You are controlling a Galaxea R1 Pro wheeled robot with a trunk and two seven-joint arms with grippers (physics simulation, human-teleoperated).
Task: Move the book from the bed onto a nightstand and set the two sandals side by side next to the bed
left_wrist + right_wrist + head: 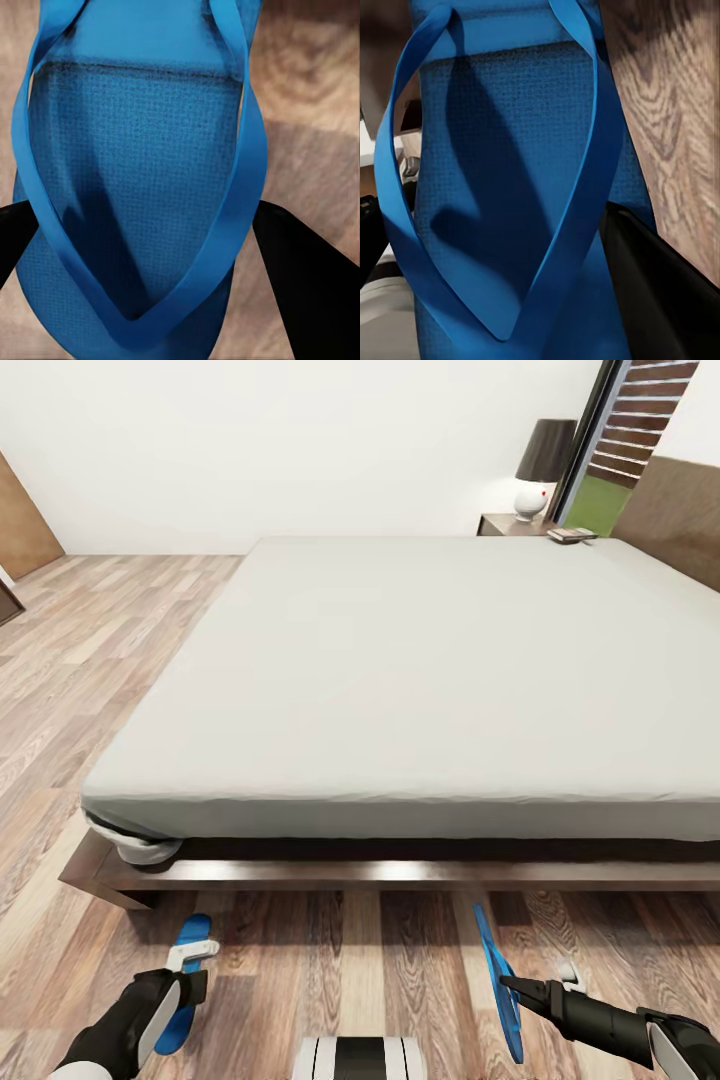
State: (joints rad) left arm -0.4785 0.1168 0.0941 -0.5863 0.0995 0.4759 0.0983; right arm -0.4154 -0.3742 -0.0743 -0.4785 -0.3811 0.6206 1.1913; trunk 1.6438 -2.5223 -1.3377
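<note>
The book (pixel 572 535) lies on the nightstand (pixel 498 524) beyond the bed's (pixel 400 680) far corner. One blue sandal (pixel 183 990) lies flat over the floor by the bed's foot, and my left gripper (pixel 190 958) is shut on it. In the left wrist view this sandal (pixel 142 172) sits between the black fingers (pixel 300 277). The other sandal (pixel 497 980) stands on its edge above the floor, with my right gripper (pixel 517 988) shut on it. The right wrist view shows that sandal (pixel 510 187) close up against a finger (pixel 652 277).
A white lamp (pixel 540 475) with a dark shade stands on the nightstand by a window (pixel 630 430). The bed's dark wooden frame (pixel 380 875) juts out low in front of me. Wood-plank floor (pixel 90 660) stretches along the bed's left side.
</note>
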